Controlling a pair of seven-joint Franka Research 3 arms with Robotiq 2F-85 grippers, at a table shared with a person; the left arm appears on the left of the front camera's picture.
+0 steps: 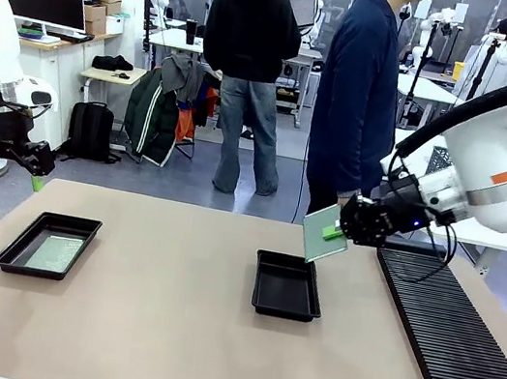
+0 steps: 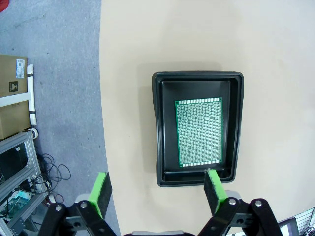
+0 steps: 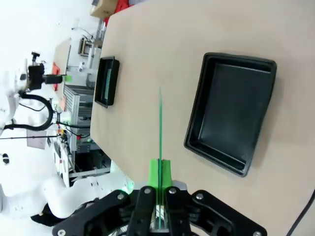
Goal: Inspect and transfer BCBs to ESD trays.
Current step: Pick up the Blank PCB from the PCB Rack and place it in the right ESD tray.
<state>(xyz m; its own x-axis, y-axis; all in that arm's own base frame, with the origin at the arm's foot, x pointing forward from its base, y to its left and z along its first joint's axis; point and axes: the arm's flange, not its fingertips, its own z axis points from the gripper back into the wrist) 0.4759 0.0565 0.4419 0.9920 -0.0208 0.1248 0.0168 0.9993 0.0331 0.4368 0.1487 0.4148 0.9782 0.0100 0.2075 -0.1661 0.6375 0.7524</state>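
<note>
- Rack (image 1: 450,327) — its near end is cut off by the frame's right edge.
- Board (image 3: 160,142) shows edge-on in the right wrist view — its face can't be seen.

A wide bare stretch of tabletop (image 1: 160,330) lay between the two trays, open to passage. The middle tray (image 1: 287,286) sat unoccupied, with the held board (image 1: 324,233) hanging just above its far right corner. The long rack (image 1: 450,327) blocked the right side.
</note>
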